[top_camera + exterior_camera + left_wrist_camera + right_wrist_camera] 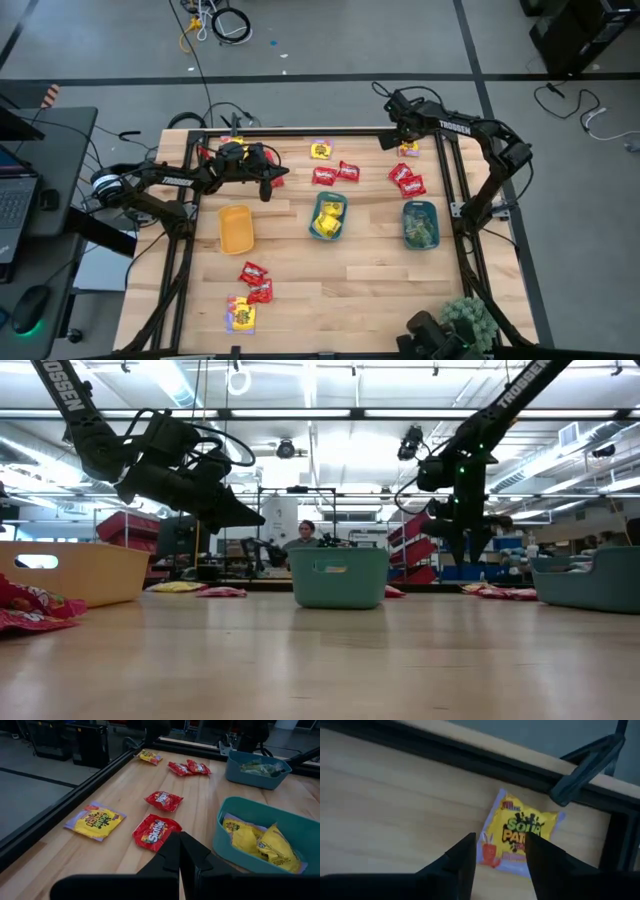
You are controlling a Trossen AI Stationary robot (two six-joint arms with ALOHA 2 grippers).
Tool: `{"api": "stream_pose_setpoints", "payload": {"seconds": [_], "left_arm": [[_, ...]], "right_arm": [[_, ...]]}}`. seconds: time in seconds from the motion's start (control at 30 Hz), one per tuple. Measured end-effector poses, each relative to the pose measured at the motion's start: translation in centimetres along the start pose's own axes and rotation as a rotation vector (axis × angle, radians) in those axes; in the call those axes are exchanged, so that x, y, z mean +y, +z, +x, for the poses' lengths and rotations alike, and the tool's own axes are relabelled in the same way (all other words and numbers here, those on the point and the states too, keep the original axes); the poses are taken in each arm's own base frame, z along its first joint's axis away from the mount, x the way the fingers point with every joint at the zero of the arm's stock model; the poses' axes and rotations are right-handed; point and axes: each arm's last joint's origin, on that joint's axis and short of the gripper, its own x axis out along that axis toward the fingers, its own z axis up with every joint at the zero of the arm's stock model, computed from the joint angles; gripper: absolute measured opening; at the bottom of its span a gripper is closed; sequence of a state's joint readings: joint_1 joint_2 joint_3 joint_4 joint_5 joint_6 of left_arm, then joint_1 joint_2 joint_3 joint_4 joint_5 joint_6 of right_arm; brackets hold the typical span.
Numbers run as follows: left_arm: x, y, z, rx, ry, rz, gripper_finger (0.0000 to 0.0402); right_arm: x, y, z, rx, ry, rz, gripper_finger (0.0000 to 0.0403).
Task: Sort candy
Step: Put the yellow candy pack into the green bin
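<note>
Wrapped candy packets lie flat on the wooden table. A yellow packet (522, 835) lies near the far right corner, and my right gripper (500, 852) hangs open just above it, pointing steeply down, one finger on each side. In the high view this gripper (397, 140) is beside that packet (408, 150). My left gripper (179, 852) is shut on nothing, held above the table at the far left (267, 188). Just ahead of it lie a red packet (155, 831), a second red one (163, 800) and a yellow one (95, 821).
Three trays stand in a row: a yellow-orange one (236, 228), a teal one (329, 216) with yellow packets in it, and a teal one (420, 223) with green packets. More red packets (405, 180) and near-left packets (250, 290) lie loose. A black frame rail (485, 760) borders the table. A spiky plant (470, 320) stands near right.
</note>
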State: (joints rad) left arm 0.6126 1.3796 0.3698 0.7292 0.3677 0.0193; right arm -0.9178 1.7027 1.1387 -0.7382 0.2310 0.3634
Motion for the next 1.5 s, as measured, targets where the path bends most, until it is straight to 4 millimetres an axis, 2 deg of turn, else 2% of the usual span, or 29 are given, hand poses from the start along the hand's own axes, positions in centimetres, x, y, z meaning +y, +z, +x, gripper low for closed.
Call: {"api": "stream_pose_setpoints", "payload": {"seconds": [0.1, 0.23, 0.33, 0.43, 0.6, 0.7, 0.9, 1.1, 1.33, 1.5], "left_arm": [[0.0, 0.0, 0.0, 0.000, 0.000, -0.001, 0.0000], [0.0, 0.0, 0.0, 0.000, 0.000, -0.001, 0.0000], [0.0, 0.0, 0.0, 0.002, 0.000, -0.001, 0.0000], [0.0, -0.1, 0.0, 0.005, 0.000, -0.003, 0.0000], [0.0, -0.1, 0.0, 0.008, 0.000, -0.004, 0.0000], [0.0, -0.1, 0.0, 0.013, 0.000, -0.007, 0.0000], [0.0, -0.2, 0.0, 0.017, 0.000, -0.007, 0.0000], [0.0, -0.2, 0.0, 0.017, 0.000, -0.006, 0.0000], [0.0, -0.2, 0.0, 0.017, 0.000, -0.006, 0.0000], [0.0, -0.2, 0.0, 0.017, 0.002, -0.003, 0.0000]], "right_arm": [[1.2, 0.2, -0.8, -0.007, 0.072, -0.014, 0.0151], [4.0, 0.5, -2.3, -0.094, 0.152, -0.129, 0.0161], [4.5, 0.7, -2.6, -0.127, 0.151, -0.114, 0.0166], [3.9, 0.9, -1.5, -0.094, 0.074, -0.054, 0.0167], [3.7, 0.7, 2.0, 0.019, -0.012, -0.022, 0.0167], [3.7, 0.3, 3.6, 0.040, -0.127, -0.028, 0.0167], [4.2, 0.4, 4.6, 0.076, -0.229, -0.049, 0.0157], [4.3, 0.3, 5.3, 0.126, -0.216, -0.041, 0.0117], [4.7, 0.0, 5.7, 0.160, -0.190, -0.140, 0.0015], [5.9, -0.4, 4.1, 0.155, -0.104, -0.229, 0.0005]]}}
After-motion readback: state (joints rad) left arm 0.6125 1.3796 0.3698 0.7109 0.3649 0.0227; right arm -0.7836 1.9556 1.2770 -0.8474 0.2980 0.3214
